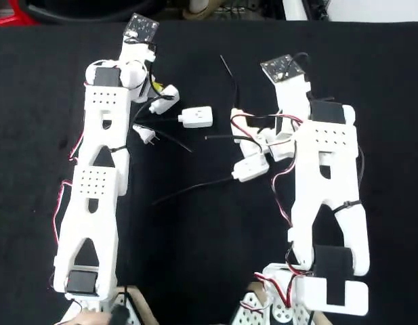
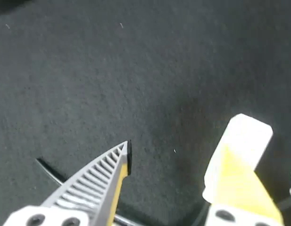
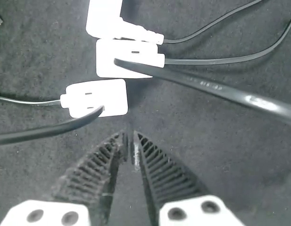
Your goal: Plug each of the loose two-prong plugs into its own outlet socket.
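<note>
While both arms hang over the black table (image 1: pixel 209 257), the left gripper (image 2: pixel 187 141) has its fingers wide apart and the right gripper (image 3: pixel 131 143) has its fingers together, both empty. A loose plug (image 1: pixel 147 134) lies beside the left arm, near a white socket (image 1: pixel 197 116). It looks light, rigid and small; grip its body sideways, leaving the prongs free.

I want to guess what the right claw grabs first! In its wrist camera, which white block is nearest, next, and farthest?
Counting out from the right gripper:
1. The near white socket, just ahead of the fingertips.
2. The second white socket, just beyond the first, with a black cable lying across it.
3. The angled white piece, farthest, close against the second socket's far side.
</note>
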`<state>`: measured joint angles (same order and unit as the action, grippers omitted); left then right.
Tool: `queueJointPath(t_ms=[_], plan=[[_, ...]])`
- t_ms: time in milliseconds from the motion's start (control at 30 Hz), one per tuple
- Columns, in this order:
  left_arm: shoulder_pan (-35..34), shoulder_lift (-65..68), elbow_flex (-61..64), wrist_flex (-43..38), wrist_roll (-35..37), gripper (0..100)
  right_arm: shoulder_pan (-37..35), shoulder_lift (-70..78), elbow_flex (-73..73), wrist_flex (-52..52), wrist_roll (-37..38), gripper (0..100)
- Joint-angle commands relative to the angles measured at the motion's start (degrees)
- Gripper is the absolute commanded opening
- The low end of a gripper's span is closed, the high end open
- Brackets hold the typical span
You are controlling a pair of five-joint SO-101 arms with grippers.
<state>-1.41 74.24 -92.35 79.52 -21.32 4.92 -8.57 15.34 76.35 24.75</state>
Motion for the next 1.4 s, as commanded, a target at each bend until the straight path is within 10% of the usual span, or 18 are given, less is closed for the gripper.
queueJointPath(t_ms=[0, 267, 900, 1167, 1367], plan=[[1.19, -4.31, -3.21, 3.96, -2.20, 30, -0.97, -0.13, 0.22, -1.05, -0.26, 1.3], [3.56, -7.74, -3.12, 11.25, -2.64, 30, -1.05, -0.13, 0.66, -1.14, -0.26, 1.3], [4.44, 6.77, -1.98, -2.90, -6.59, 29, -0.88, -0.13, 1.54, -1.32, -0.26, 1.3], [4.62, 5.01, -3.21, 8.35, -7.74, 2, -1.05, -0.22, 2.51, -2.73, -0.26, 1.3], [3.74, -7.21, -1.98, 21.63, 0.79, 3, -0.62, -0.57, 2.51, -2.37, -1.85, 1.3]])
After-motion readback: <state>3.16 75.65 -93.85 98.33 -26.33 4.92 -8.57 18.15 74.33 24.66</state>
